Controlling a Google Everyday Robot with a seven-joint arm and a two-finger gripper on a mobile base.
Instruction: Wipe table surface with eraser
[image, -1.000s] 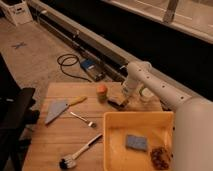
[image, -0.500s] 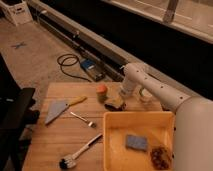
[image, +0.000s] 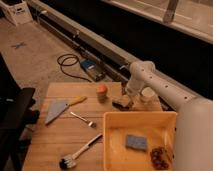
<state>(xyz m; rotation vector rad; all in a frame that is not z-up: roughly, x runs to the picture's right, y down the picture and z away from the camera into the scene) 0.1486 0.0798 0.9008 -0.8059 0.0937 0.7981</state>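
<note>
I've got the table surface (image: 50, 137) spread across the near left of my view. The arm (image: 161, 88) comes in from the right, above the yellow tub (image: 140, 116) that takes up the near right corner.

The gripper (image: 128, 99) is down at the far right of the table, right on the eraser (image: 120, 104). It is clenched, not released.

What worries me is the crowding. The white cup (image: 148, 94) stands just right of the wrist, and the little orange-topped jar (image: 102, 92) just left of the eraser. A wide stroke either way could tip one. A pull toward the near side meets the tub wall. If the hold is shallow, pressing down could squirt the eraser out.

The eraser lies directly under the gripper and pokes out a touch to its left.
</note>
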